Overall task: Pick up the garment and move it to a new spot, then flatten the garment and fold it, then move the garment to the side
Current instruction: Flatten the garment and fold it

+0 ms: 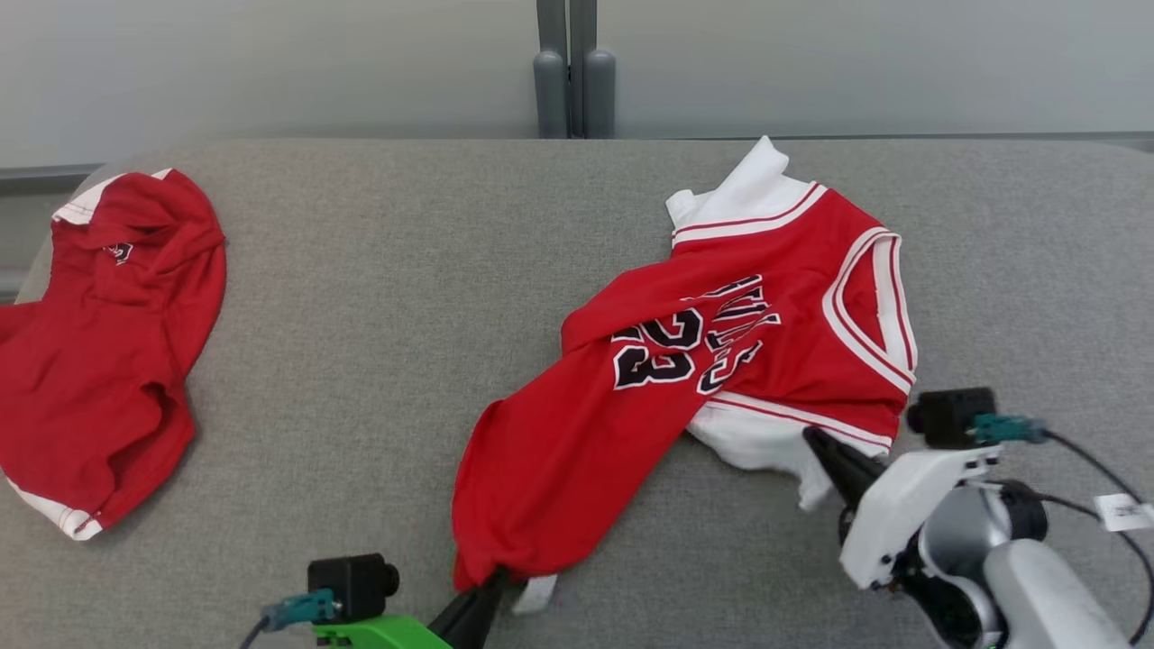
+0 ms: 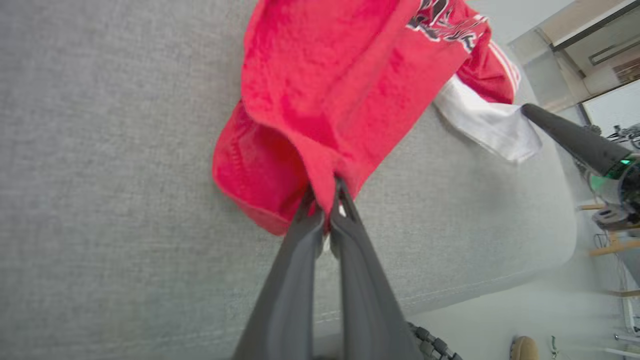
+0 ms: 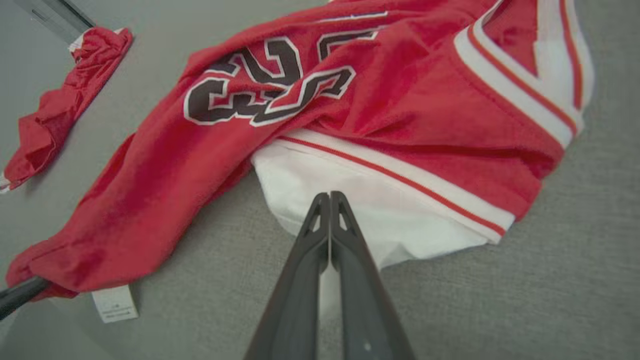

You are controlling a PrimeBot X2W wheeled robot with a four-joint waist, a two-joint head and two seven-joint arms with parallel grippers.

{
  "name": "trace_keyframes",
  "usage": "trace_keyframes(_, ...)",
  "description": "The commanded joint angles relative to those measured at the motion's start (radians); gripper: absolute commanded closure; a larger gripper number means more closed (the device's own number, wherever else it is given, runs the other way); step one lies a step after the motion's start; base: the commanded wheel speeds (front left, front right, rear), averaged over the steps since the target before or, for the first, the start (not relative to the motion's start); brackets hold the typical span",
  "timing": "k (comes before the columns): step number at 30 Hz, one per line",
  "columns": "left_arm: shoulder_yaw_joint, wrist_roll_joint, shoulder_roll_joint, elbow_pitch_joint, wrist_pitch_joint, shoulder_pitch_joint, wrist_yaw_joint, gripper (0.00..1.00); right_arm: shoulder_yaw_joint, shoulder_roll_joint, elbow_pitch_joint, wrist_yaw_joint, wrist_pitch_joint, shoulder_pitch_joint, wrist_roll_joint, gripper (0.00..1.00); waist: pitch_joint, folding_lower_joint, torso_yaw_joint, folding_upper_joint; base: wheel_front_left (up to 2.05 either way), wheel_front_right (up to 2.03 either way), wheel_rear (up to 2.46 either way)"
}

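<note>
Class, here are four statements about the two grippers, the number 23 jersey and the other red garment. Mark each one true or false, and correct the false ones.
1. The left gripper is shut on the red hem of the red and white number 23 basketball jersey. True.
2. The right gripper is open above the grey cloth-covered surface. False: it is shut on the jersey's white fabric.
3. The jersey lies flat and smooth. False: it is crumpled and twisted over itself.
4. A second crumpled red garment lies at the surface's left end, apart from the jersey. True.
</note>
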Motion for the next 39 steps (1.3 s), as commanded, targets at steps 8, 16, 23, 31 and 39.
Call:
trace_keyframes(8, 0.083, -0.173, 0.109, -0.459, 0.117, 0.052, -0.016, 1.00, -0.282, -0.110, -0.570, 0.000, 0.108, 0.173, 0.299, 1.00, -0.051, 0.0000, -0.105, 0.0000, 0.00, 0.00, 0.00)
trace_keyframes(16, 0.204, -0.281, 0.195, -0.804, 0.249, -0.143, 0.037, 1.00, -0.608, -0.152, -0.935, 0.000, 0.298, 0.026, 0.523, 1.00, 0.030, 0.0000, -0.187, 0.0000, 0.00, 0.00, 0.00)
trace_keyframes(23, 0.273, -0.338, 0.279, -0.752, 0.395, -0.497, 0.104, 1.00, -0.716, -0.247, -0.837, 0.000, 0.521, -0.347, 0.561, 1.00, 0.151, 0.0000, -0.199, 0.0000, 0.00, 0.00, 0.00)
trace_keyframes(31, 0.218, -0.283, 0.304, -0.409, 0.460, -0.966, 0.124, 1.00, -0.555, -0.243, -0.534, 0.000, 0.672, -0.835, 0.334, 1.00, 0.394, 0.0000, -0.175, 0.0000, 0.00, 0.00, 0.00)
trace_keyframes(39, 0.170, -0.042, 0.234, 0.102, 0.143, -1.507, 0.083, 1.00, -0.328, -0.113, -0.177, 0.000, 0.468, -1.342, -0.011, 1.00, 0.560, 0.0000, -0.173, 0.0000, 0.00, 0.00, 0.00)
